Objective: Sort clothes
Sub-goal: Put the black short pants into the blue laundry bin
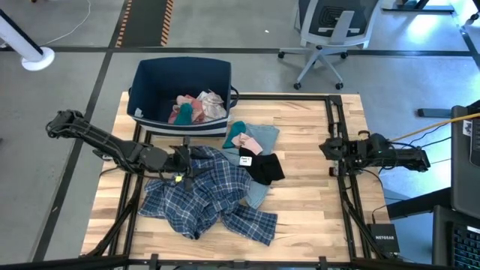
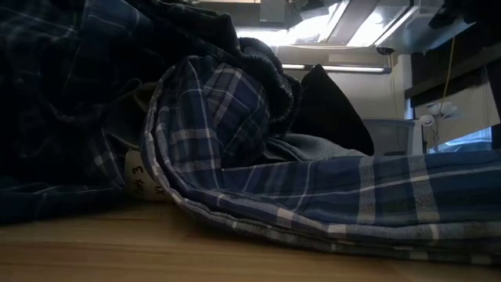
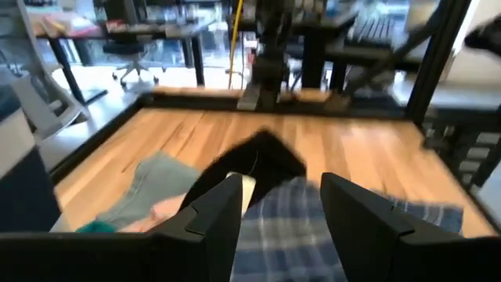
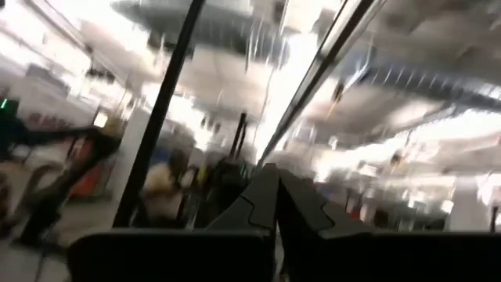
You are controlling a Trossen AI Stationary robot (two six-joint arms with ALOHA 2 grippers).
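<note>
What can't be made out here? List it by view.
- Low view: the plaid shirt fills the frame, hiding both arms.
- High view: the bin wall hides whatever lies under the pink pieces.
- Right wrist view: blurred, with no table in view.
- Left wrist view: the left gripper covers the cloth beneath it.

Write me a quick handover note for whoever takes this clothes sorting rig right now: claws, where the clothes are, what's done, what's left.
Left claw: open, at the upper left edge of the plaid shirt, nothing gripped.
Right claw: shut, empty, moving at the table's right side.
Done: pink pieces and a white shirt lie in the dark blue bin.
Left on the table: plaid shirt, teal piece, light grey-blue garment, small black item.
</note>
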